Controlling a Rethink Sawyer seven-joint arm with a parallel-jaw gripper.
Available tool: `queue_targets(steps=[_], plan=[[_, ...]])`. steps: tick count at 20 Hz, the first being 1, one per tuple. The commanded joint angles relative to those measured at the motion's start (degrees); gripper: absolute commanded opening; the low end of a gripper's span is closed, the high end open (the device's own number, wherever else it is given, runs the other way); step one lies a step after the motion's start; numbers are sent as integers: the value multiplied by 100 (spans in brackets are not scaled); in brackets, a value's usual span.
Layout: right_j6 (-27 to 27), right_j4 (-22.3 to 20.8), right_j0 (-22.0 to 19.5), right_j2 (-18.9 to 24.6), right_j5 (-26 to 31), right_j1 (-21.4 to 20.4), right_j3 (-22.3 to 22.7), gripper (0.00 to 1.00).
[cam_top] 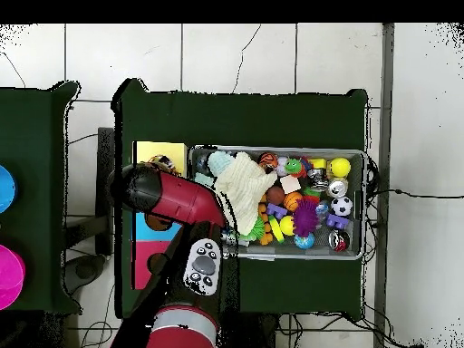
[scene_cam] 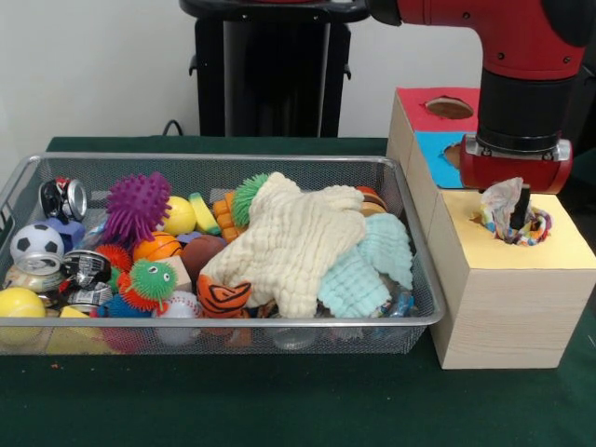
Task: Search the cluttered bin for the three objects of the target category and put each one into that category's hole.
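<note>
Gripper reaching into the yellow hole of the sorting box, with a multicoloured cloth bundle at the opening.

The gripper (scene_cam: 519, 209) is reaching down into the hole (scene_cam: 512, 226) in the yellow section of the wooden sorting box (scene_cam: 507, 307); whether its fingers are parted or clamped cannot be determined. The cloth bundle (scene_cam: 503, 207) is sitting in the hole, touching the dark finger. Blue and red sections are lying at 12 o'clock from the yellow one. The wire bin (scene_cam: 233, 321) is standing at 9 o'clock from the box. Inside it, a cream cloth (scene_cam: 293, 237) is overlying a pale blue cloth (scene_cam: 368, 270) and covering adjacent items. A purple spiky ball (scene_cam: 136, 207), soccer ball (scene_cam: 36, 242) and cans are crowding the bin's 9 o'clock side.
</note>
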Motion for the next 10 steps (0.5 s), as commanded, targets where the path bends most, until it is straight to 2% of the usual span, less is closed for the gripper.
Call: queue_targets(steps=[1,5,10], plan=[[1012,-331,-78,120,-561,230,270,0],[878,-420,-240,248,-746,139,451,0],[846,-602,-205,10,-537,-7,479,0]])
